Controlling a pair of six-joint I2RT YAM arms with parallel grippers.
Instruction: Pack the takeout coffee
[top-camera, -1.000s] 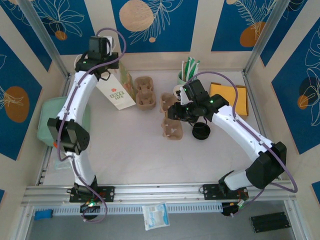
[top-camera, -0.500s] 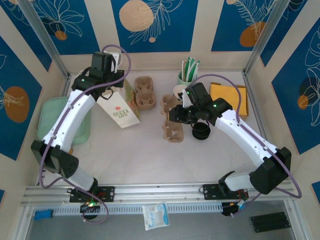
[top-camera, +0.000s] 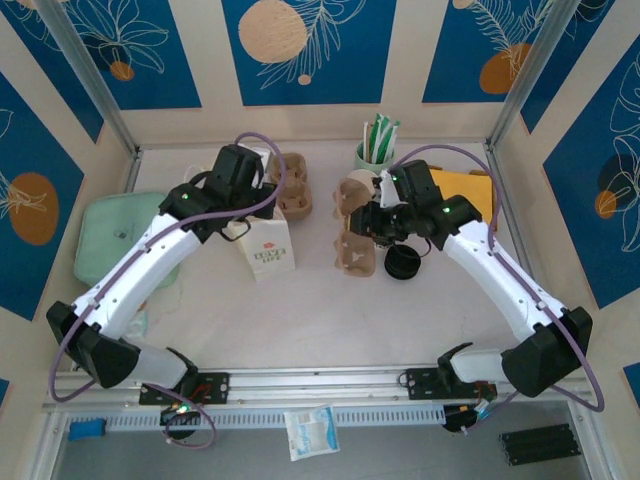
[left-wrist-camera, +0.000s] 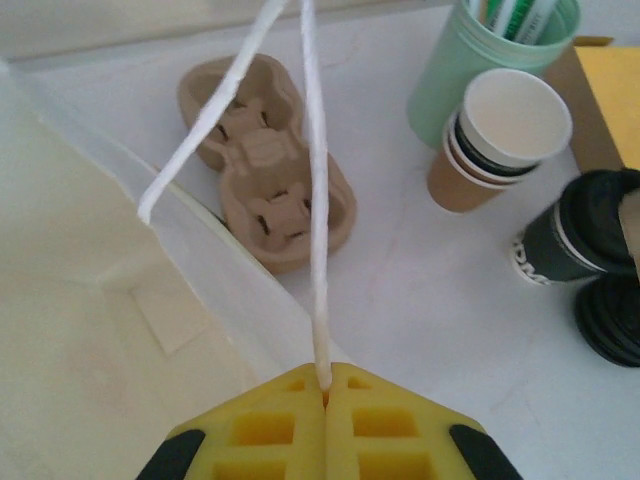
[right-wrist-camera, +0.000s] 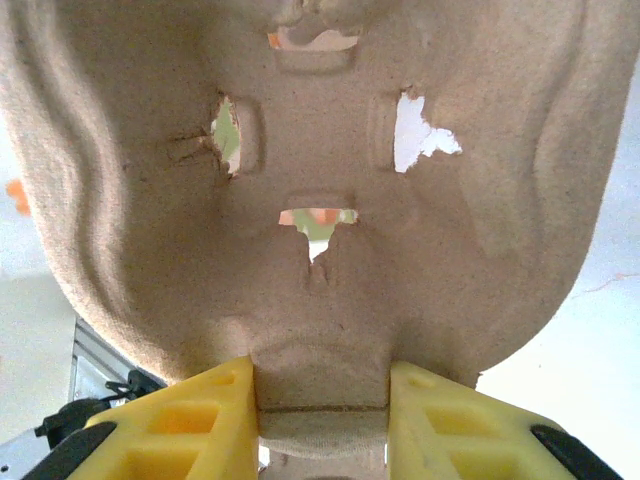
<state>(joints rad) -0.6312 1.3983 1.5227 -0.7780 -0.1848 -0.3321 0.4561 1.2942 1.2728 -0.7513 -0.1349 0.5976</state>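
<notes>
1. Right wrist view: the pulp cup carrier (right-wrist-camera: 320, 150) runs off the top and both sides and blocks what lies behind; the colour scraps through its holes are too small to name.
2. Left wrist view: the takeout coffee (left-wrist-camera: 560, 245) is overlapped on its right by a tan edge at the border; its printing is too blurred to read.
3. The black lid (left-wrist-camera: 612, 318) and yellow box (left-wrist-camera: 610, 85) are cut by the right edge.
4. The white paper bag (left-wrist-camera: 90, 330) runs off left and bottom.

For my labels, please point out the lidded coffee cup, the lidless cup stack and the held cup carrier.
lidded coffee cup (left-wrist-camera: 565, 240): left wrist view, side wall.
lidless cup stack (left-wrist-camera: 505, 130): left wrist view, top cup's inside.
cup carrier (right-wrist-camera: 310, 150): right wrist view, middle panel.
</notes>
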